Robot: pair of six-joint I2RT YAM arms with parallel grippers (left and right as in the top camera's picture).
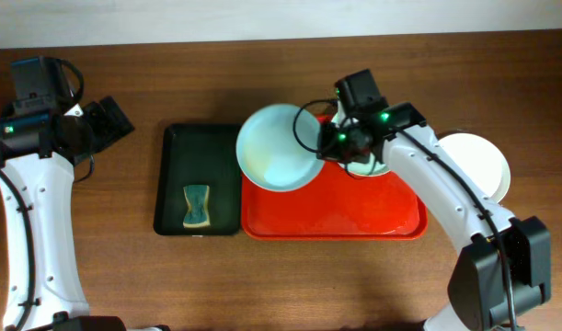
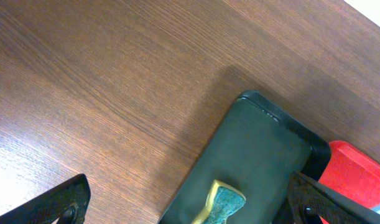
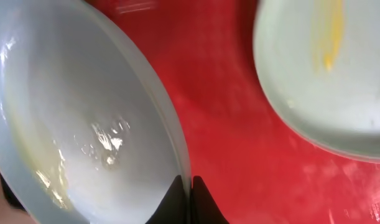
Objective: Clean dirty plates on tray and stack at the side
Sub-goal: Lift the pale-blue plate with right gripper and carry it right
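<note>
Right claw [image 3: 190,190] pinching rim of pale blue-green plate [image 1: 279,147], partly over red tray [image 1: 336,216], left claw [image 2: 190,202] wide apart

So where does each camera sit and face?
Overhead: above the table, facing straight down; both arms show.
Left wrist: on left arm, facing down at green tray and sponge; open left gripper shows.
Right wrist: on right arm, close over red tray; right gripper shut on pale plate.
Shared: overhead and left wrist both see the sponge.
</note>
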